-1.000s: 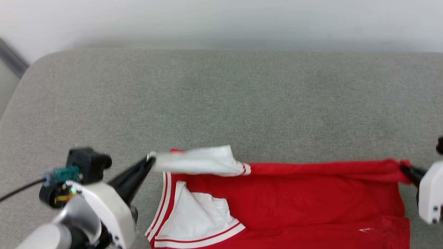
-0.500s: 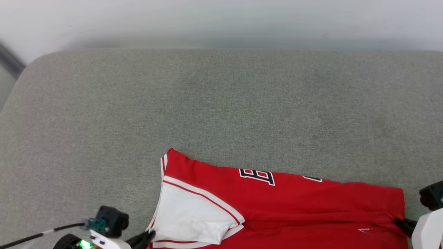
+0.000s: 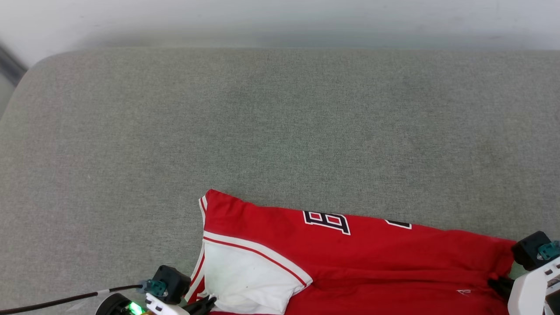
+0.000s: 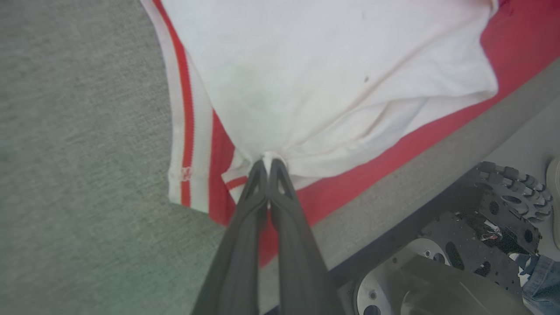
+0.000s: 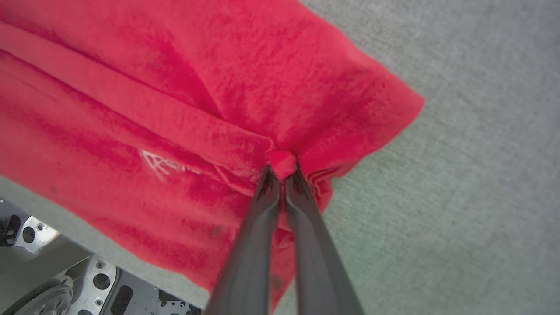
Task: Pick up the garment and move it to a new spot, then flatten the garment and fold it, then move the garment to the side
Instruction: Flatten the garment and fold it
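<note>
Gray fabric-covered desk (image 3: 280, 131), rounded at the far-left corner, most of the top bare. The shirt (image 3: 372, 258) lies on it along the near edge, right of middle: red, folded over, with a white sleeve and striped trim at its left end. Bits of black lettering show along the far fold. Its near side stops just short of the desk's front edge.

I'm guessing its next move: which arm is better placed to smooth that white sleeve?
Left, probably. The left gripper is shut on the jersey's white sleeve; the right gripper pinches red fabric at the jersey's other end.
</note>
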Tool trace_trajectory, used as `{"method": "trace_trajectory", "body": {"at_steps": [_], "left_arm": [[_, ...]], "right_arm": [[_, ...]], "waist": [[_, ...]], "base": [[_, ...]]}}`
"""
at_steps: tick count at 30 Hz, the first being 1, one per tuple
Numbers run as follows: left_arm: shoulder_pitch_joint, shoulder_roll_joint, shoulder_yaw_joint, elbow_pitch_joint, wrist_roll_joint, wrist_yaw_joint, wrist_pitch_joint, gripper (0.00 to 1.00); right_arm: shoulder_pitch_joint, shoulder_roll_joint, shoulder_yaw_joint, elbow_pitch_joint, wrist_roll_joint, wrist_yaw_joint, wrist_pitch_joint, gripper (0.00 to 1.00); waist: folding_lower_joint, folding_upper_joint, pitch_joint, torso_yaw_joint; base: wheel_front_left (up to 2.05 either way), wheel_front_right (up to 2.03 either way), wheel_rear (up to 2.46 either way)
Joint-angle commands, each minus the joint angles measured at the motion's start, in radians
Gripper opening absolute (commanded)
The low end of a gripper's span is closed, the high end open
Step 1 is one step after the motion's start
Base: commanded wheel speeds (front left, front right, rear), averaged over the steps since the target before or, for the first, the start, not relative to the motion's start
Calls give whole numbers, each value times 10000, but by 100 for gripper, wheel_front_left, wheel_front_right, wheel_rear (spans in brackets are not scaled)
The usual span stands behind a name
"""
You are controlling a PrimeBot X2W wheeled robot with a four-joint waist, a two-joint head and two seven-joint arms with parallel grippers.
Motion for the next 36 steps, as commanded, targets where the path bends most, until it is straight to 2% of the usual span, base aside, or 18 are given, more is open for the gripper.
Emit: {"method": "trace_trajectory", "body": {"at_steps": [1, 2, 6, 11, 14, 19, 23, 28, 31, 36], "left_arm": [[-62, -201, -84, 236, -11, -47, -38, 88], [-89, -238, -107, 321, -22, -80, -71, 100], [-41, -288, -37, 573, -22, -87, -392, 100], [133, -322, 407, 392, -244, 45, -1161, 100], [158, -292, 937, 218, -236, 297, -2038, 100], [337, -294, 1802, -91, -89, 816, -3677, 100], [578, -731, 2571, -276, -131, 1413, -4986, 100], [882, -1282, 3454, -734, 625, 1766, -5427, 100], [1053, -1784, 4251, -1469, 1830, 1654, -5442, 100], [1475, -2650, 5354, -2322, 3358, 923, -5438, 100]], "right_arm": [[-53, 80, 210, 191, 40, -4, -103, 100], [-71, 73, 282, 239, 37, -4, -168, 100], [-64, 30, 514, 293, 272, -2, -369, 100], [-253, 38, 108, 111, 718, -4, -505, 100], [-325, 111, -510, -112, 1008, -4, -569, 100], [30, 333, -2002, -258, 999, -4, -14, 100], [482, 1196, -3592, -47, 521, -2, 511, 100], [1127, 2601, -4939, -304, -41, -2, 1050, 100], [1427, 3374, -5552, -525, -224, -2, 1248, 100], [1707, 4335, -6261, -443, -524, -2, 1388, 100]], "waist": [[1, -1, -29, 7], [1, -1, -66, 10], [1, -1, -404, -6], [1, -1, -941, -79], [1, -1, -1166, -105], [1, -1, -1413, -127], [1, -1, -1568, -87], [1, -1, -1496, -5], [1, -1, -1387, 80], [1, -1, -1239, 225]], "base": [[0, 0, 0], [0, 0, 0], [0, 0, 0], [0, 0, 0], [0, 0, 0], [0, 0, 0], [0, 0, 0], [0, 0, 0], [0, 0, 0], [0, 0, 0]]}}
